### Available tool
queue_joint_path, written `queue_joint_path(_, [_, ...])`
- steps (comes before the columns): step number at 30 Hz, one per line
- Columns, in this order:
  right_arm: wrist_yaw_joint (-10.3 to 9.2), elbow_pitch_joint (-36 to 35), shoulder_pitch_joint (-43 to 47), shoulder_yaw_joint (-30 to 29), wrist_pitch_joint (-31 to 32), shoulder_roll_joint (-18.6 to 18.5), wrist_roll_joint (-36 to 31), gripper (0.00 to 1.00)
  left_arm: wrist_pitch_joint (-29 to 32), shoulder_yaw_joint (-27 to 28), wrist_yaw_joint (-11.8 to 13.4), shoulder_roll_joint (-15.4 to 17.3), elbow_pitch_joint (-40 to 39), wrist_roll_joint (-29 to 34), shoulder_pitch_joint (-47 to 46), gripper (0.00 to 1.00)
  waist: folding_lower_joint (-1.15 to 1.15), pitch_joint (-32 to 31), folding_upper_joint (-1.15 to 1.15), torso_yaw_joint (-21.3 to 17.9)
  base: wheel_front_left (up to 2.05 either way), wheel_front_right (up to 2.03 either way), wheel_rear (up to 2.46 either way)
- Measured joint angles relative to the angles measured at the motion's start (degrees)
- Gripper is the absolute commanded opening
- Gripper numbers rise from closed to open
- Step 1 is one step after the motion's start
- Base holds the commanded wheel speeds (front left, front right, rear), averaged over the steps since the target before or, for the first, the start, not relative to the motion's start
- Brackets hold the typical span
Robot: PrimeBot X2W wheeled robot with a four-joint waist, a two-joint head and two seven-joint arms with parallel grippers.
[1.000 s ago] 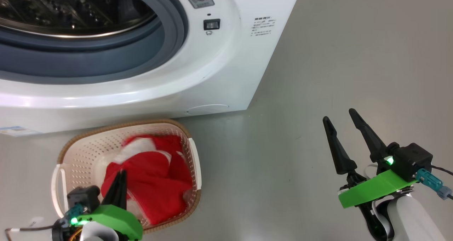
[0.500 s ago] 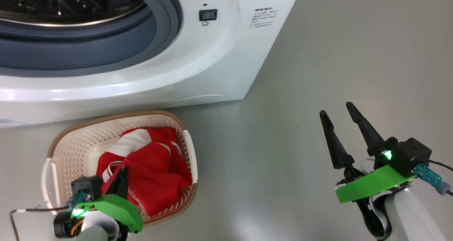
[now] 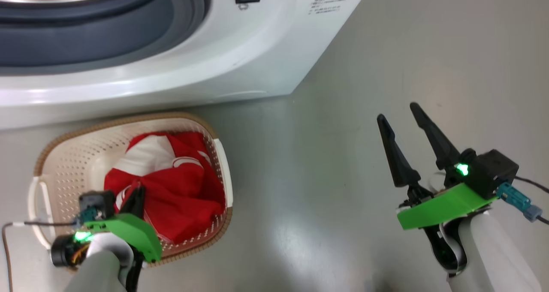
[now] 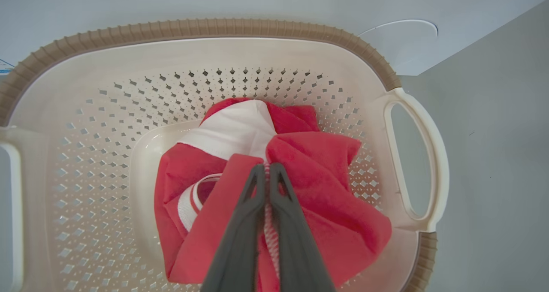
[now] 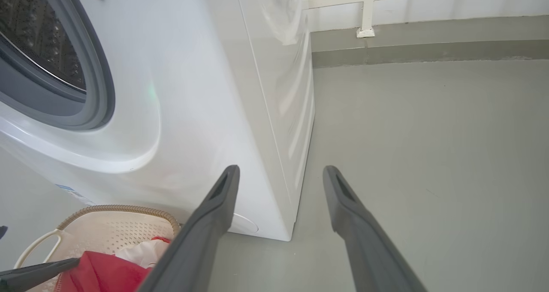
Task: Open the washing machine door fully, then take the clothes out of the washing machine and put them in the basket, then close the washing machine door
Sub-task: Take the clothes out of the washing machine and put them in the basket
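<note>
In the left pincer (image 4: 266,172) the clothes (image 4: 330,189) are clamped, seemingly by the trim, basket (image 4: 214,28) beneath; the right pincer (image 5: 281,168) is spread wide, empty.

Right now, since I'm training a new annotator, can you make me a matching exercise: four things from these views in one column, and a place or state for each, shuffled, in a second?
Things
1. left gripper
2. right gripper
3. basket
4. clothes

Places or states
A. open, above bare floor
B. standing on the floor before the washer
C. shut on red fabric
D. lying inside the basket

Pairs: 1-C, 2-A, 3-B, 4-D.
</note>
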Motion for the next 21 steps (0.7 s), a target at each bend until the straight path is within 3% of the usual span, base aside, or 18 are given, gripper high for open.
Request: queue_joint_path(21, [0.0,-1.0,-4.3,0.8,0.0,0.6,0.0,1.0,0.0,-3.4,0.0,2.6,8.7,-1.7,-10.6,0.0,0.0,8.5,0.0,-1.5,0.0,0.0,0.0])
